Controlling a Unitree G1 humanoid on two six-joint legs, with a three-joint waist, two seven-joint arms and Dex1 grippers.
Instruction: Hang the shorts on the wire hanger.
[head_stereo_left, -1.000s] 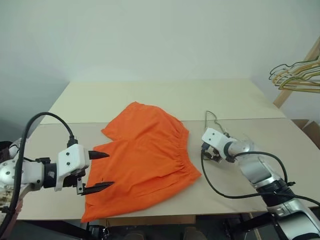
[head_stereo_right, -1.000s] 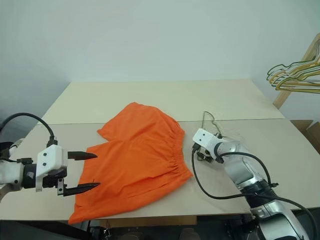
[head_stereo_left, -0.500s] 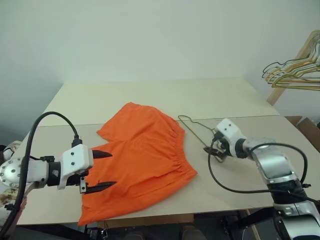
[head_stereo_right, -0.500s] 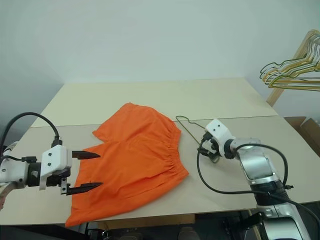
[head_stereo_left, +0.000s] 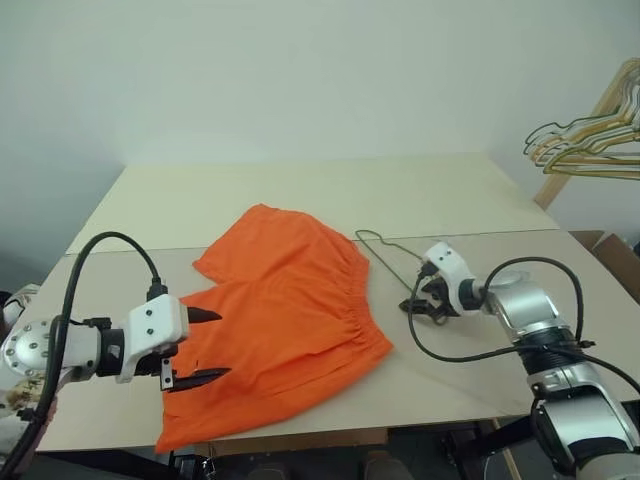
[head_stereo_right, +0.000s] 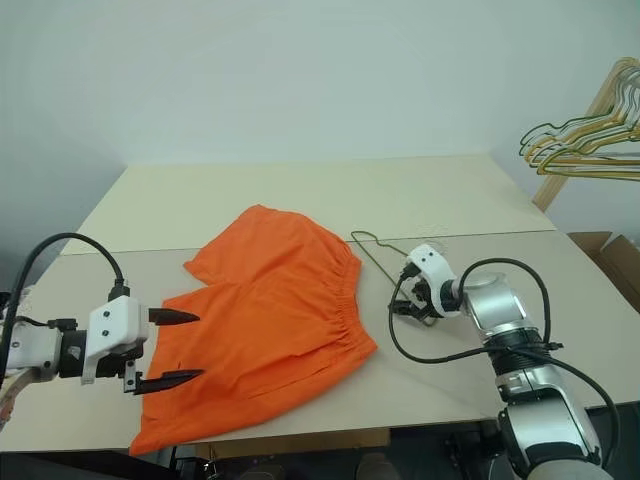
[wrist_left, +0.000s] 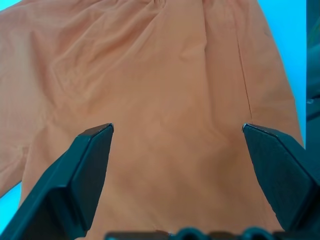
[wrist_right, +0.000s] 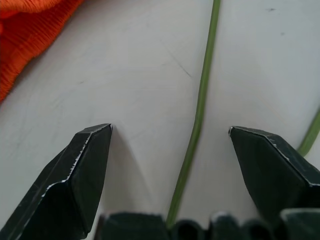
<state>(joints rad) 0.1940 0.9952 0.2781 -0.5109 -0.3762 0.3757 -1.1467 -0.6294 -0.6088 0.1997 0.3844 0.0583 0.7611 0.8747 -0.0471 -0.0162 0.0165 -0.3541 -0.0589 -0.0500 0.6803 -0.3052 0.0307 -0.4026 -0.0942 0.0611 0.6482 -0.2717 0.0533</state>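
Observation:
The bright orange shorts (head_stereo_left: 285, 320) lie spread flat on the table, waistband toward the right. My left gripper (head_stereo_left: 222, 345) hovers open over their left leg, with orange cloth (wrist_left: 170, 75) spanning the space between its fingers. The thin greenish wire hanger (head_stereo_left: 385, 255) lies flat on the table just right of the waistband. My right gripper (head_stereo_left: 420, 305) is open and tilted down over the hanger's near end. In the right wrist view the wire (wrist_right: 200, 105) runs between its two fingers, and a corner of the shorts (wrist_right: 25, 30) shows beside them.
The beige table (head_stereo_left: 300, 195) has a seam across its middle and a front edge close below the shorts. A bunch of yellow and green hangers (head_stereo_left: 585, 145) hangs on a wooden pole at the far right. A cardboard box (head_stereo_right: 610, 250) stands beyond the table's right side.
The head view shifted during the first half second. My right gripper rolled at the wrist and settled lower over the hanger's wire. The left gripper and the shorts have kept still.

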